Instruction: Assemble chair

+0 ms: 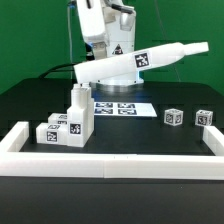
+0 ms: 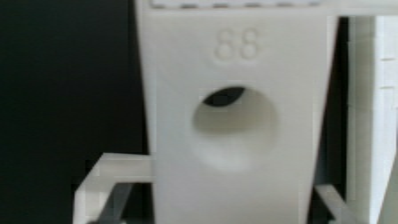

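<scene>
1. Claw (image 1: 104, 54) is narrow, clamped on the panel (image 1: 140, 62), which hangs tilted over the worktop (image 1: 150, 138).
2. The panel looks stiff, light and smooth. It is probably best gripped across its flat faces, clear of the hole (image 2: 221, 97).
3. Its lower end hangs over the blocks (image 1: 65, 125); the cubes (image 1: 173, 117) sit well apart.

Light pours down bright from above in the exterior view: the long chair part (image 1: 165, 55) glows, almost washed out, though its tag is readable. The black table (image 1: 150, 140) reads dark, with hardly a shadow visible on it. Everything is coarse and slightly soft. In the wrist view the chair part (image 2: 231, 120) looms close and blurred, its oval hollow shaded grey.
</scene>
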`<act>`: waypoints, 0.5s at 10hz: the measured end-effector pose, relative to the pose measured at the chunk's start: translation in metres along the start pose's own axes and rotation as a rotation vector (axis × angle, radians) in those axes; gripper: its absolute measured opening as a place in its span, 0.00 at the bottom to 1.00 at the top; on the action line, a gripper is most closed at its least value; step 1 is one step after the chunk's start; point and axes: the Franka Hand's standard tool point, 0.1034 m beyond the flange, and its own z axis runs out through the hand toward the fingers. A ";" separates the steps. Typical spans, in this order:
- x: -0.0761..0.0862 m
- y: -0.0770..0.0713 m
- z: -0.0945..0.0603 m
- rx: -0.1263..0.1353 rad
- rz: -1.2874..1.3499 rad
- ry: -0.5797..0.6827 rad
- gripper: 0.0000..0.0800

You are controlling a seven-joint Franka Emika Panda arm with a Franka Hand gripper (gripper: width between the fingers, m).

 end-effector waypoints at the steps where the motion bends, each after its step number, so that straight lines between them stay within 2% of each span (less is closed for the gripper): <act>1: 0.000 0.000 0.000 -0.001 0.001 0.001 0.36; 5: -0.003 0.001 0.004 -0.003 0.008 0.014 0.36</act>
